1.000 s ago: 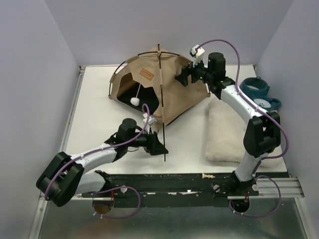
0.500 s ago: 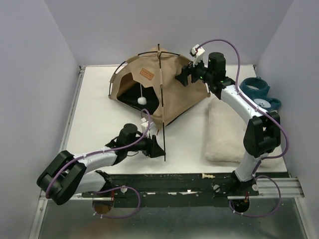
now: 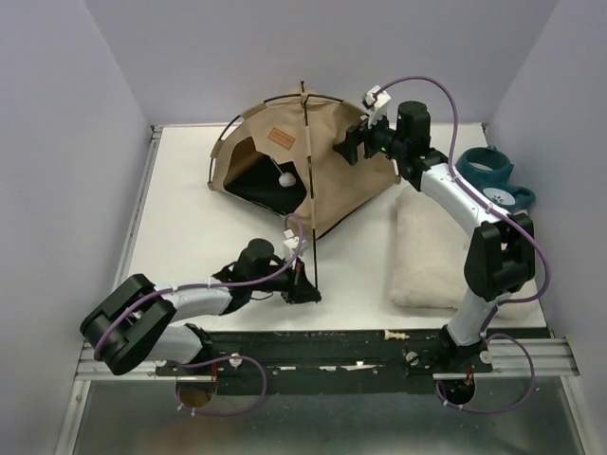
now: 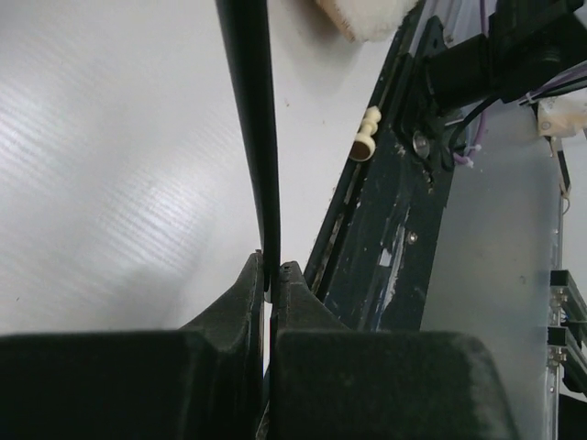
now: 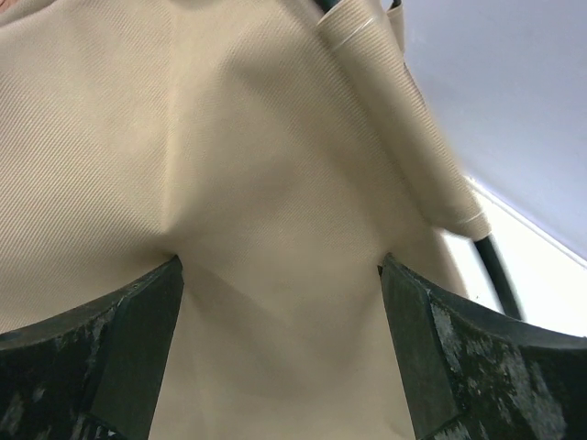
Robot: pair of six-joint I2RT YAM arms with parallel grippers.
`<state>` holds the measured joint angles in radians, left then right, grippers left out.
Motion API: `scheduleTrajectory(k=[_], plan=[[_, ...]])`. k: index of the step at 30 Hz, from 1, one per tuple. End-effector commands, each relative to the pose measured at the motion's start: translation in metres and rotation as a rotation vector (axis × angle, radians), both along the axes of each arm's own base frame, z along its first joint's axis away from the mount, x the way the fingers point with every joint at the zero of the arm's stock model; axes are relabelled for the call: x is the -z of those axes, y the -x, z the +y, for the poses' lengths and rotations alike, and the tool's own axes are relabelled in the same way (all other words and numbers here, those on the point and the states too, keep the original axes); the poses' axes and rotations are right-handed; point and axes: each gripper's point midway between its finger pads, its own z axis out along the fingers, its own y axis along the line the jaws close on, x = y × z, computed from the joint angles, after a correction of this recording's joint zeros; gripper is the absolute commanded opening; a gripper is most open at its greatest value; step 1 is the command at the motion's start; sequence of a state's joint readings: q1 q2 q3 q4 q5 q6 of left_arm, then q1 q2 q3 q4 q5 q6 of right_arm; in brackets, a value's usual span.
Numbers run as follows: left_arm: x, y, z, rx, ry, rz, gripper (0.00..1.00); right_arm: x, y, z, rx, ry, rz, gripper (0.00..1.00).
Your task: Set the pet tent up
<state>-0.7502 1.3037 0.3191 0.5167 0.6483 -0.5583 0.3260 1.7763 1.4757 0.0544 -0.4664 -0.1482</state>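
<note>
The tan pet tent [image 3: 334, 180] stands at the back middle of the table, with a brown label [image 3: 281, 138] and a dark doorway on its left side. One thin black pole [image 3: 309, 209] runs from its peak down toward the near edge. My left gripper [image 3: 305, 287] is low over the table and shut on that pole [image 4: 259, 137] near its free end [image 4: 272, 271]. My right gripper [image 3: 347, 146] is open against the tent's right wall. Its two fingers stand wide apart with tan fabric [image 5: 275, 183] filling the gap [image 5: 280, 275].
A white fluffy cushion [image 3: 432, 248] lies right of the tent, with a teal bowl stand [image 3: 491, 174] behind it. A small cream peg [image 3: 398, 336] [image 4: 366, 134] lies on the black rail [image 4: 385, 266] at the near edge. Walls close in the table on three sides.
The left gripper went from open to shut on the pole and moved nearer the front edge. The white pom in the doorway swung right. The right arm held still.
</note>
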Motion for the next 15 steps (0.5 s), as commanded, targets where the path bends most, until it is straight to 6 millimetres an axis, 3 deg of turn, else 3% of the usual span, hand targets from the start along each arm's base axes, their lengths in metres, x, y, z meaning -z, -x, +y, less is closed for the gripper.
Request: scheduleTrajectory(k=[1, 2, 3, 4, 5, 9, 13, 15], plan=[[-0.041, -0.014, -0.020, 0.032, 0.107, -0.087, 0.00, -0.023, 0.013, 0.003, -0.039, -0.032, -0.058, 0.95], [-0.042, -0.016, -0.021, 0.020, 0.103, -0.086, 0.00, -0.021, 0.014, 0.003, -0.042, -0.032, -0.056, 0.95], [-0.044, -0.019, -0.022, 0.012, 0.105, -0.084, 0.07, -0.022, 0.015, 0.003, -0.042, -0.033, -0.059, 0.95], [-0.047, -0.021, -0.024, 0.004, 0.109, -0.078, 0.29, -0.022, 0.014, 0.003, -0.041, -0.033, -0.060, 0.95], [-0.046, -0.024, -0.025, -0.010, 0.106, -0.069, 0.37, -0.021, 0.014, 0.003, -0.040, -0.033, -0.059, 0.95], [-0.044, -0.034, -0.026, -0.048, 0.088, -0.072, 0.39, -0.018, 0.013, 0.002, -0.038, -0.030, -0.056, 0.95], [-0.039, -0.035, -0.024, -0.049, 0.063, -0.069, 0.31, -0.018, 0.013, 0.002, -0.037, -0.028, -0.060, 0.95], [-0.033, -0.032, -0.022, -0.042, 0.049, -0.062, 0.35, -0.019, 0.013, 0.003, -0.040, -0.029, -0.061, 0.96]])
